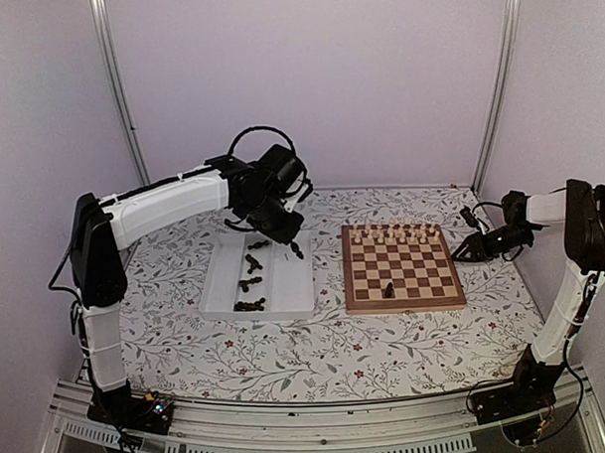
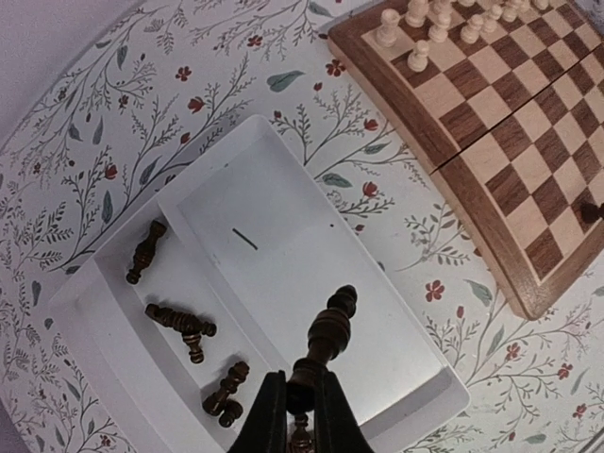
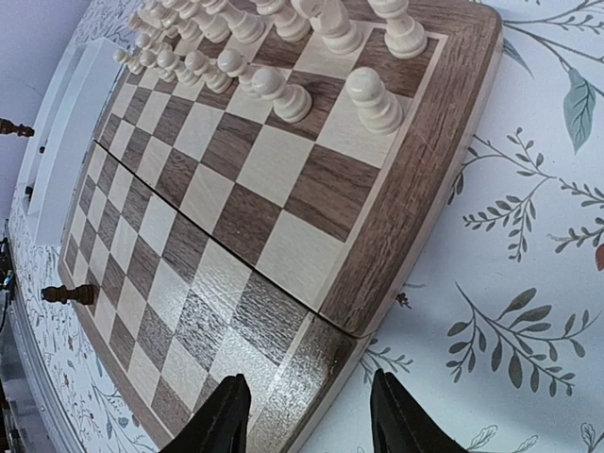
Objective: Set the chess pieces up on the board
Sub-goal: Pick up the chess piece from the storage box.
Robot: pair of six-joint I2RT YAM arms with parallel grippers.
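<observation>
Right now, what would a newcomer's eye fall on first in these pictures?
The left claw is shut on a dark chess piece over the white tray, where other dark pieces lie on their sides. Beside it, the board carries pale pieces along its far rows and one lone dark piece near its near edge.

Overhead, two wrists (board [image 1: 423,272] shared).

Top view: the dark turned-wood chess pieces [image 1: 250,284] in the white rectangular plastic tray [image 1: 290,282] are too small to identify by type. Left wrist view: the black left gripper [image 2: 300,385] hides the base of one dark piece [image 2: 326,335]; the top and right edges cut off the square checkered wooden board [image 2: 510,160].
</observation>
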